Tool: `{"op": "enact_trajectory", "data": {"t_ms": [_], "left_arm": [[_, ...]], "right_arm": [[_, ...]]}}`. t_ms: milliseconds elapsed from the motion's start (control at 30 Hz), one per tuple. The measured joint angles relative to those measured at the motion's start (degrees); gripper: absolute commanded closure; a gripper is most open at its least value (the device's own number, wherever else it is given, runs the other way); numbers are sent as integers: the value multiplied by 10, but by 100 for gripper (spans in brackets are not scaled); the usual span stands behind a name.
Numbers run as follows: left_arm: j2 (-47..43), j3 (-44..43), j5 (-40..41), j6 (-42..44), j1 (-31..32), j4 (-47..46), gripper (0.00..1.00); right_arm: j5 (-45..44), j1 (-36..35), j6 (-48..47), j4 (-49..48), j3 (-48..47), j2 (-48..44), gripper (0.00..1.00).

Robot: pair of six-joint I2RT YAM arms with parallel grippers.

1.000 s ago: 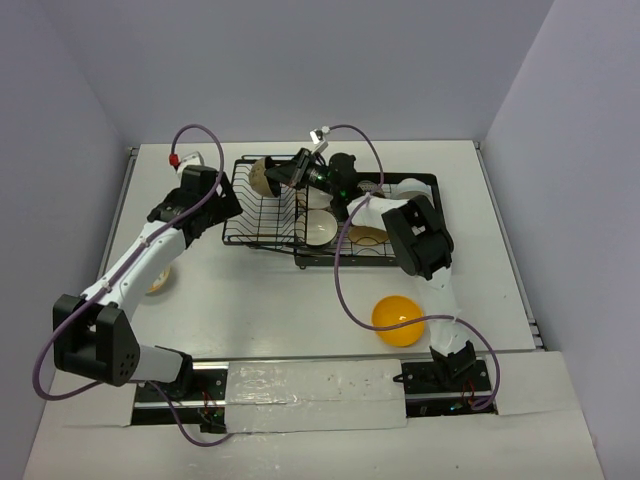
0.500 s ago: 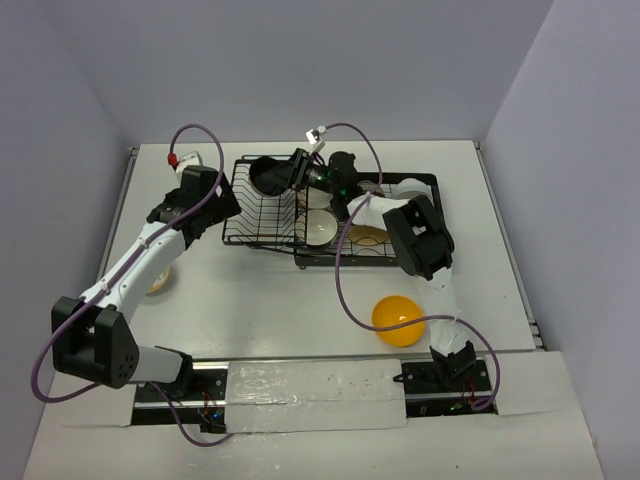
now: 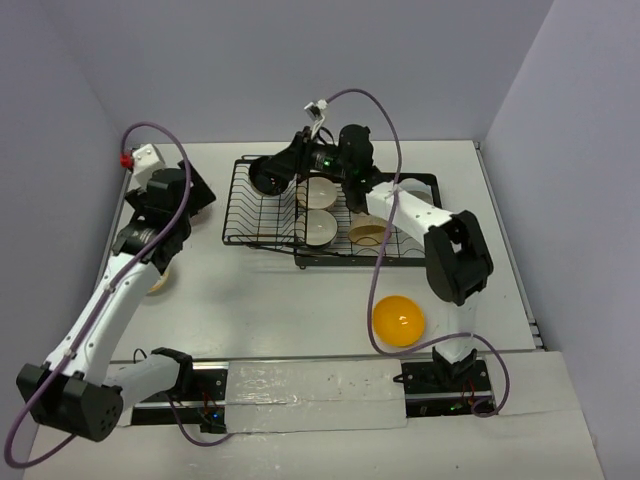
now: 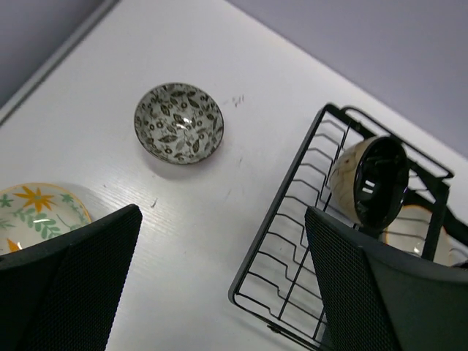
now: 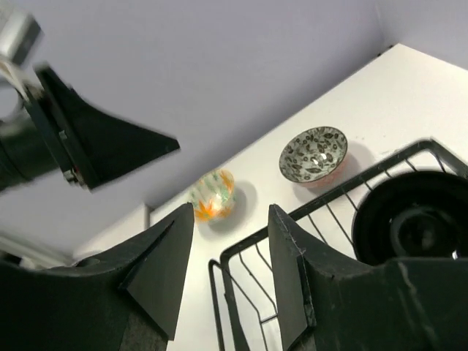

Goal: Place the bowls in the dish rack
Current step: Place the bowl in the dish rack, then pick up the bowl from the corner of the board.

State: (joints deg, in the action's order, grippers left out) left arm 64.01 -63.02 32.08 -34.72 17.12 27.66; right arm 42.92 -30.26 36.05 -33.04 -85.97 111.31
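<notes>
The black dish rack [image 3: 262, 222] sits at the back middle of the table. A bowl with a black inside and cream outside [image 3: 266, 176] stands on edge in its slotted tray [image 4: 292, 241]. My right gripper [image 3: 288, 166] hovers beside that bowl [image 5: 413, 219], open, with nothing between its fingers [image 5: 292, 278]. Several pale bowls [image 3: 320, 228] lie in the basket section. An orange-yellow bowl [image 3: 398, 320] rests on the table near the right arm. My left gripper [image 3: 185, 195] is open above the table left of the rack. A grey leaf-patterned bowl [image 4: 179, 122] and a flowered cream bowl [image 4: 36, 216] lie on the table below it.
The flowered cream bowl [image 3: 155, 282] peeks out from under the left arm. Purple cables loop above both arms. Walls close in the table at the back and on both sides.
My right gripper has opened and let go of the black-and-cream bowl, which now stands in the slotted tray. The left arm has swung left, away from the rack.
</notes>
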Motion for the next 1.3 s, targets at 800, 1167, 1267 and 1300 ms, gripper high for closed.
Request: {"op": "enact_trajectory", "data": {"t_ms": [800,1167,1267,1300], "left_arm": [[119,-21,-53,-131,-349,113,1],[123,92,-68,-143,-425,137,1],[134,99,-69,-143,-426,132,1],[138,100,-69,-143,-426,129,1]], "right_arm": [[-59,-155,-336,441,-126,29,44],[-66,-150,-349,460,-116,-3,43],[-69,-149,-357,460,-105,-21,43],[-69,-148,-358,461,-102,-28,43]]}}
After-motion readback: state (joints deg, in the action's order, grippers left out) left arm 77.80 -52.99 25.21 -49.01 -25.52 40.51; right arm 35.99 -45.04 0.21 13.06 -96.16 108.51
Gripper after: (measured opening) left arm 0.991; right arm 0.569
